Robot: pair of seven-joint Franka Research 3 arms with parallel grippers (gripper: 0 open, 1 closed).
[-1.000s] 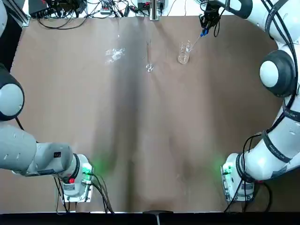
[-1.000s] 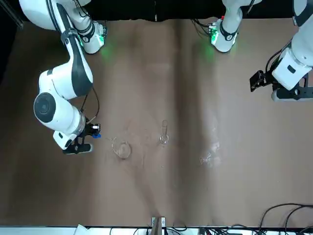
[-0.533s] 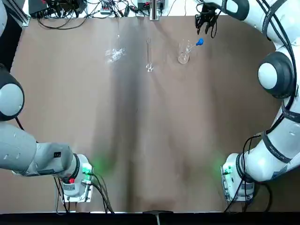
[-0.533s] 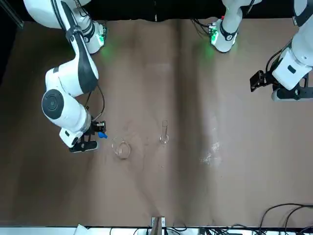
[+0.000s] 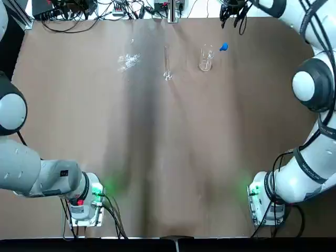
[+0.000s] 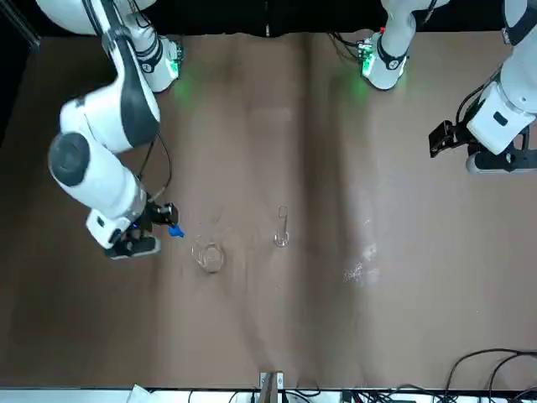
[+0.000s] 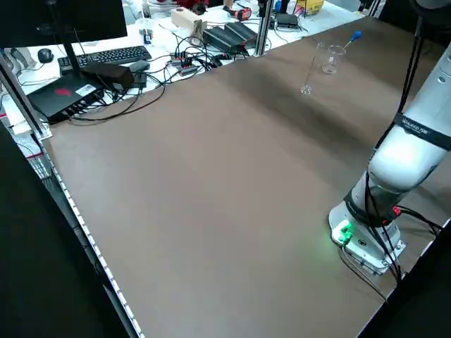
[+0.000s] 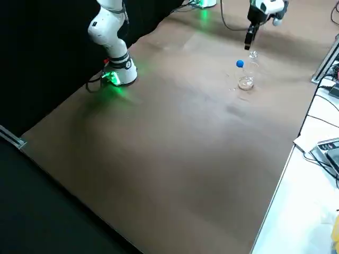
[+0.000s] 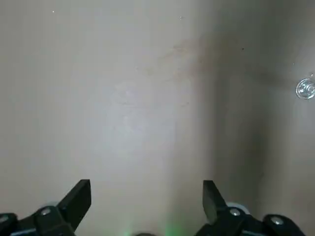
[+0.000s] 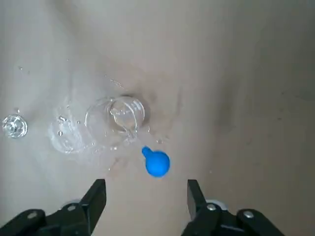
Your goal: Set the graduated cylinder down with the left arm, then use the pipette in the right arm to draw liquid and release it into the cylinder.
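The graduated cylinder (image 5: 167,63) stands upright on the brown table, on its own, with its mouth showing in the left wrist view (image 9: 305,88). To its right is a short glass beaker (image 5: 205,59). The pipette leans in the beaker, its blue bulb (image 5: 224,47) (image 10: 157,163) (image 8: 240,64) sticking out over the rim. My right gripper (image 10: 145,196) (image 8: 248,42) hangs open above and beyond the bulb, holding nothing. My left gripper (image 9: 145,196) (image 6: 440,138) is open and parked far back near its base. Liquid in the beaker is hard to make out.
A small irregular shiny patch (image 5: 128,60) lies left of the cylinder. Droplets and a wet ring (image 10: 66,137) mark the table beside the beaker. Cables and electronics (image 5: 105,8) and a metal post (image 5: 171,10) line the far edge.
The right gripper opened and let go of the pipette, then drew back toward the far edge. The pipette now rests in the beaker. The left arm and cylinder did not move.
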